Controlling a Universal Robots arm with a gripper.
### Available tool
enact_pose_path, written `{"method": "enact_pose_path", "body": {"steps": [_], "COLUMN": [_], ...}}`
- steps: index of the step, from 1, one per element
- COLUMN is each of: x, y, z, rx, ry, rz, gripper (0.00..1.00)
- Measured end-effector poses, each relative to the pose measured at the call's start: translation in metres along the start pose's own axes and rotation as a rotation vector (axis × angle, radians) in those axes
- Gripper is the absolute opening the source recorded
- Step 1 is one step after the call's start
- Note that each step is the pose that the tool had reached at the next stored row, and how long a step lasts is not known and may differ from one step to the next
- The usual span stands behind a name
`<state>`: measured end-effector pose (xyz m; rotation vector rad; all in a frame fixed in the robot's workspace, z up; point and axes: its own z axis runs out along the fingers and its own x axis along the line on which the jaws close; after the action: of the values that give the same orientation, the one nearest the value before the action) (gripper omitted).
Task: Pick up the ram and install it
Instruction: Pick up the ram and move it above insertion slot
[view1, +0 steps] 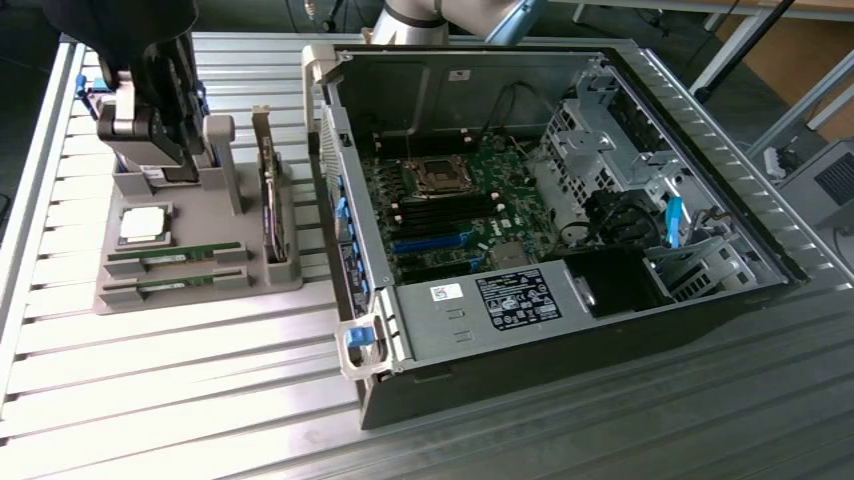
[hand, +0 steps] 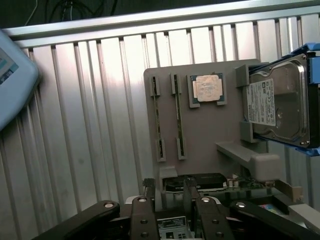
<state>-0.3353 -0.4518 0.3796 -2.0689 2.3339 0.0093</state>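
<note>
Gripper (hand: 167, 186) is in the upper left of the exterior view, a dark body hanging over the far end of the grey holder tray (view1: 200, 232). Jaws are partly open and holding nothing. In the wrist view the two fingers (hand: 148, 192) stand clearly apart.

Ram (view1: 174, 254) sits in its slot on the tray, left of centre in the exterior view. It's on edge, with its long side running across the frame. Twin stick (view1: 171, 287) lies parallel just beside it, toward the lower left, at the tray's near edge. The two look identical; I'm calling the one next to the CPU (view1: 144, 224) the ram.

Ram vs tool: well apart, no contact. In the exterior frame the ram is below the gripper, with the CPU between them. Hard drive (hand: 277, 102) in blue rails stands at the gripper's end of the tray. Upright card (view1: 274, 205) with a metal bracket stands along the tray's right side.

Open PC case (view1: 747, 290) takes up the centre and right, motherboard (view1: 447, 205) exposed.
</note>
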Motion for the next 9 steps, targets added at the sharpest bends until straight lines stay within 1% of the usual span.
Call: {"method": "enact_pose_path", "body": {"steps": [9], "x": [0.0006], "y": [0.0003], "z": [0.0040], "rx": [0.0000], "ry": [-0.0001], "rz": [0.000], "gripper": [0.35]}}
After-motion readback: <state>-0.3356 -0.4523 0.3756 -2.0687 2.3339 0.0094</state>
